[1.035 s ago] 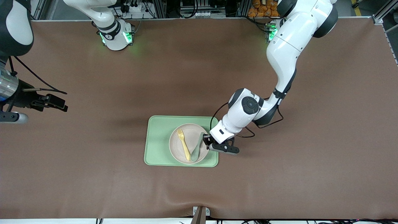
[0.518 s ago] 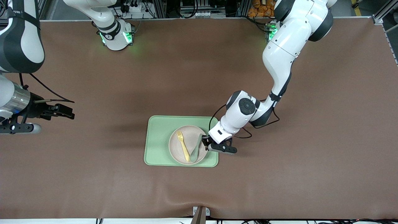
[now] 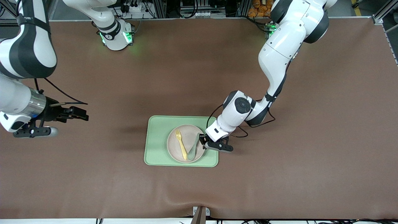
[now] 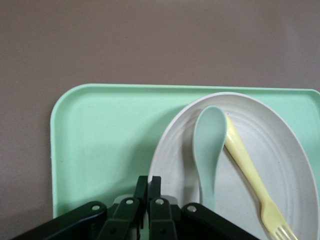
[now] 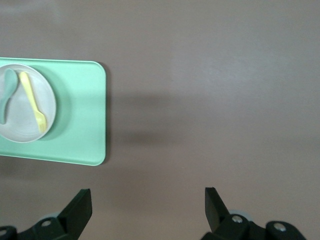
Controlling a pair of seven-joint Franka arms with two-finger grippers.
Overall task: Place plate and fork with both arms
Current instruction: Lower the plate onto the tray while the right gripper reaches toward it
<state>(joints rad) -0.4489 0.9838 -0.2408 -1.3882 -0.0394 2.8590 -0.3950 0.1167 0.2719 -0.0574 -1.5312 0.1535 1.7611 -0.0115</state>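
The off-white plate (image 3: 188, 135) lies on a light green tray (image 3: 157, 140). The yellow fork (image 3: 181, 145) and a muted green spoon (image 3: 194, 146) lie in the plate side by side. My left gripper (image 3: 202, 141) is shut on the plate's rim at the edge toward the left arm's end. The left wrist view shows its fingers (image 4: 142, 187) pinching the rim, with the plate (image 4: 285, 150), fork (image 4: 247, 170), spoon (image 4: 209, 140) and tray (image 4: 100, 145). My right gripper (image 3: 84, 115) is open and empty over bare table toward the right arm's end. Its wrist view shows the gripper (image 5: 147, 210), tray (image 5: 80, 115), plate (image 5: 22, 125) and fork (image 5: 34, 102).
A brown mat covers the table. Only the tray and its contents lie on it. A small bracket (image 3: 200, 213) sits at the table edge nearest the camera.
My right arm has moved in from the table's end toward the tray. My left gripper and the plate have shifted slightly toward the right arm's end.
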